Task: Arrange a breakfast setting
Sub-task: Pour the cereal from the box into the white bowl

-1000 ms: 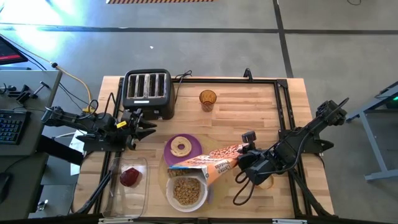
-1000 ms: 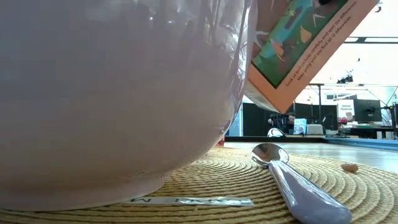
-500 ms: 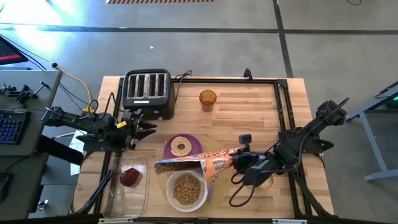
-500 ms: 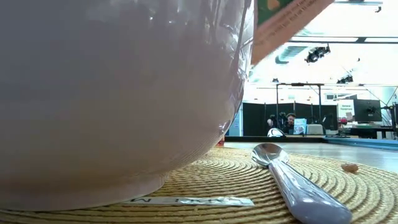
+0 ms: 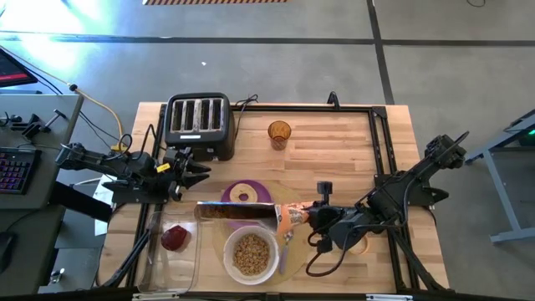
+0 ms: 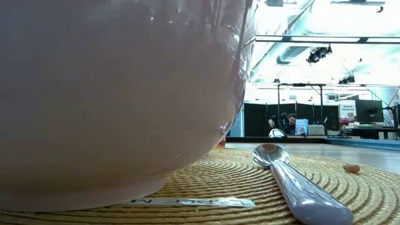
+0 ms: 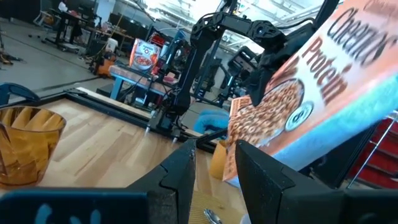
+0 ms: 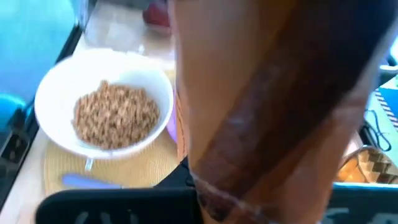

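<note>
Cereal box [image 5: 247,213] lies near-horizontal above the purple plate [image 5: 259,193], pinched in the right gripper [image 5: 311,219]. White bowl [image 5: 251,254] on the placemat [image 5: 288,263] already holds cereal [image 5: 251,253]. Tip the box upright clear of the bagel [image 5: 242,194]. Left gripper [image 5: 201,171] spread, idle by the toaster [image 5: 198,119].

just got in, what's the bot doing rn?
Breakfast setup, cereal step. The right gripper holds a cereal box lying nearly level above the table, between the purple plate with the bagel and the white bowl. The bowl sits on the tan placemat and already holds brown cereal, with the spoon beside it. The left gripper waits, jaws open, by the toaster.
</note>
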Robot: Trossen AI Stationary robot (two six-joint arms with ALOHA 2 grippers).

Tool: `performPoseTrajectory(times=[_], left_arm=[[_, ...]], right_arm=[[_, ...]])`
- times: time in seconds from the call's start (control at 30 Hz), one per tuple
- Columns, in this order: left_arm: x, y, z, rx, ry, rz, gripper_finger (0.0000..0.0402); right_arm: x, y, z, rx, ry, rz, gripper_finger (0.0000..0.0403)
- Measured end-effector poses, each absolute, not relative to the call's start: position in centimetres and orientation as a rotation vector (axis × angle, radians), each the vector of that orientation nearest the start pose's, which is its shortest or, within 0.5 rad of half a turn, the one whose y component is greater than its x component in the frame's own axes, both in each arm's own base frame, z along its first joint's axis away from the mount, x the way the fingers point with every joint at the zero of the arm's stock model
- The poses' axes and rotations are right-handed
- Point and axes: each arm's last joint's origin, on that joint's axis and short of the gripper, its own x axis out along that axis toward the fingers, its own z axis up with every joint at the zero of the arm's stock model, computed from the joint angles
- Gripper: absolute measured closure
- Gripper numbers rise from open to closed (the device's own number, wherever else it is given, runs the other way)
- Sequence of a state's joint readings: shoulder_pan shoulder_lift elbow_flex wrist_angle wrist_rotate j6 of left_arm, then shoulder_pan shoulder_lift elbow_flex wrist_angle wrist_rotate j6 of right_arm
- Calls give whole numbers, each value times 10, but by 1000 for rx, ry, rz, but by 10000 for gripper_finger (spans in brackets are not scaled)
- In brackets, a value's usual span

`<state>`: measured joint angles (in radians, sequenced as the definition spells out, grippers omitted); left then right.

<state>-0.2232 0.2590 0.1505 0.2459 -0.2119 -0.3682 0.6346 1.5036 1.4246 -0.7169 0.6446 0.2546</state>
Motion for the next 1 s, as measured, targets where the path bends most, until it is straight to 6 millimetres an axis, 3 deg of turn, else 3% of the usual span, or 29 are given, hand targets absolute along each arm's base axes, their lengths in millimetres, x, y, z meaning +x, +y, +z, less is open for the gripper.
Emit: performPoseTrajectory(times=[0.6,1.0], left_arm=[[109,-18,217,-421,-130,-38,298],[109,-18,217,-423,-130,-38,298]], right_arm=[[266,158,355,-282,340,-645,373],[267,103,342,-148,300,-976,373]])
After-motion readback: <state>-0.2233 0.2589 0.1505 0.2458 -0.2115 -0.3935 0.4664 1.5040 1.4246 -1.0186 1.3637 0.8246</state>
